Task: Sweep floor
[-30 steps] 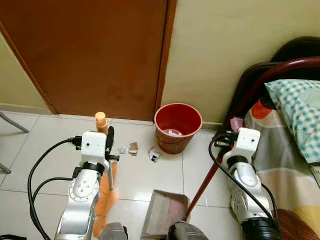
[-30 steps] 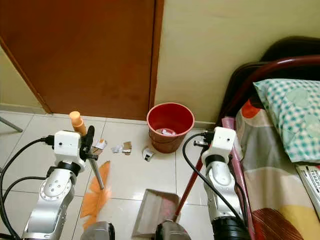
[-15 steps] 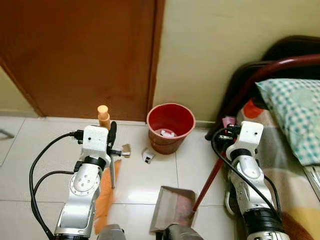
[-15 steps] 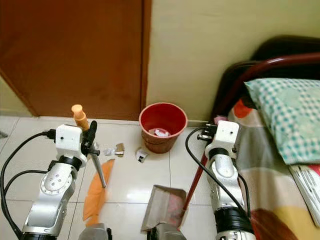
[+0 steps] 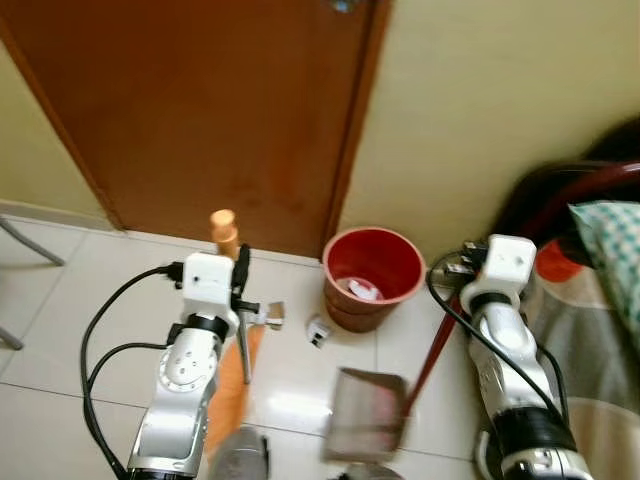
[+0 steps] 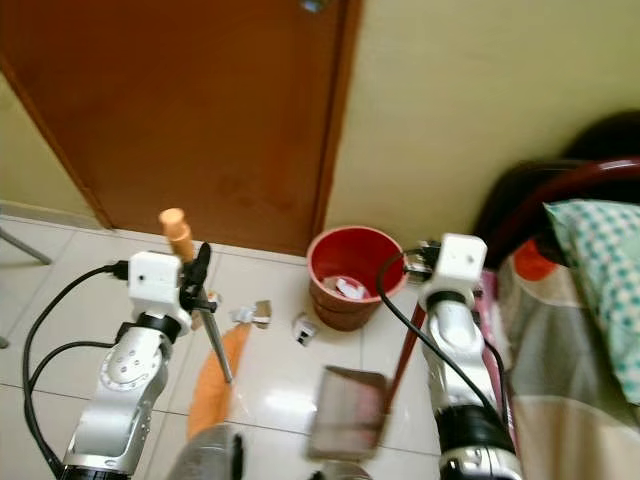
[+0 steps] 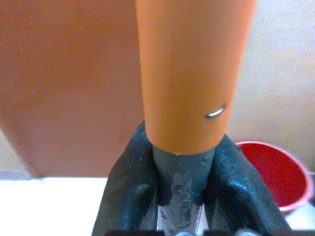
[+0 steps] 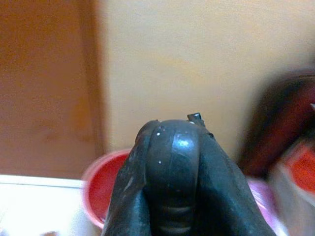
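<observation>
The left claw (image 7: 179, 196) is clenched on the orange broom (image 5: 226, 236), bristles on the floor. The right claw (image 8: 172, 182) grips the dustpan's (image 6: 348, 412) red pole — seemingly. Scraps (image 5: 318, 332) lie beside the red bucket (image 5: 374, 290).

Both head views look down from above onto the floor (image 5: 60, 300), sharing the red bucket (image 5: 374, 275) by the door (image 6: 200, 100). Each wrist camera peers close along its own fingers, facing that bucket.

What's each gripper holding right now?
Left gripper: shut on the broom handle.
Right gripper: fingers shut; in the head views it carries the dustpan by its red handle.
</observation>
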### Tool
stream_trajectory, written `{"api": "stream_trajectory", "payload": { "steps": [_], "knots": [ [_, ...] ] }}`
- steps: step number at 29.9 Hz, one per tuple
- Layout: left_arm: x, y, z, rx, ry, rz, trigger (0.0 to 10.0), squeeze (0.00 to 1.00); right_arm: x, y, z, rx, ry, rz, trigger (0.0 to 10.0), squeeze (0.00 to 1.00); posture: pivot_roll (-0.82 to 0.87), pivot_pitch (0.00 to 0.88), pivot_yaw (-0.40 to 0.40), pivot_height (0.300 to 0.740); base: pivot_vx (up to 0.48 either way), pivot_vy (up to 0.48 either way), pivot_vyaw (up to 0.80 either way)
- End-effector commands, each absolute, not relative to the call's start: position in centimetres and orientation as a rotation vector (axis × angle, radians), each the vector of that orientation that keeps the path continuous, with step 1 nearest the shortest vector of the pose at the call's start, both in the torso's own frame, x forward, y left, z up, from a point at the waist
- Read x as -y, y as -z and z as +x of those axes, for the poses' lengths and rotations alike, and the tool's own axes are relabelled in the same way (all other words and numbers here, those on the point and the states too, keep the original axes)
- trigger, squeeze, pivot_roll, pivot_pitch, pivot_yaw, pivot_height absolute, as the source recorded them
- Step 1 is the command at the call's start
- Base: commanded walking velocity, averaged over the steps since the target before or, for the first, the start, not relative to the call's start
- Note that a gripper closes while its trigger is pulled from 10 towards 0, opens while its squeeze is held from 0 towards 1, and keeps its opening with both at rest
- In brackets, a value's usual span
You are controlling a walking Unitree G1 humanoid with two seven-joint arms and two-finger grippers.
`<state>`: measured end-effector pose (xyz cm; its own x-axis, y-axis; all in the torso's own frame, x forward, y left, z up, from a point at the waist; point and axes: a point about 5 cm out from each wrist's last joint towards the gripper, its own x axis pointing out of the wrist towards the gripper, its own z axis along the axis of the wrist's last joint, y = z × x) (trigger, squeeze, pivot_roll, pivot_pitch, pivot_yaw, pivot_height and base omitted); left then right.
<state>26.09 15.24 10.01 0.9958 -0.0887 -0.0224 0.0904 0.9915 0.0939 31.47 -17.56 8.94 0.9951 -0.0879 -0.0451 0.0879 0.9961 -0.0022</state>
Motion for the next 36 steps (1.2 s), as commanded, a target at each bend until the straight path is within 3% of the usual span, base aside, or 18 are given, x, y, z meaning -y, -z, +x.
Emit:
{"api": "stream_trajectory", "payload": {
  "steps": [1, 15, 23, 36],
  "knots": [
    [-15.0, -10.2, 26.1, -0.011, 0.095, 0.117, 10.0, 0.0, 19.1, -8.4, 30.9, -0.053, 0.139, 0.019, 10.0, 0.0, 0.08, 0.118, -0.082, 0.74, 0.0, 0.0, 0.0],
    [-13.7, -11.7, 27.1, 0.044, 0.208, 0.164, 10.0, 0.0, 21.1, -7.7, 30.9, -0.13, 0.312, -0.058, 10.0, 0.0, 0.08, 0.139, -0.066, 0.74, 0.0, 0.0, 0.0],
    [-10.8, -14.0, 28.5, 0.153, 0.381, 0.211, 10.0, 0.0, 22.3, -8.2, 31.6, -0.13, 0.369, -0.063, 10.0, 0.0, 0.08, 0.142, -0.052, 0.74, 0.0, 0.0, 0.0],
    [-6.8, -12.6, 28.3, 0.102, 0.671, 0.316, 10.0, 0.0, 23.8, -8.0, 31.1, -0.142, 0.471, -0.142, 10.0, 0.0, 0.06, 0.141, -0.044, 0.74, 0.0, 0.0, 0.0]
  ]
}}
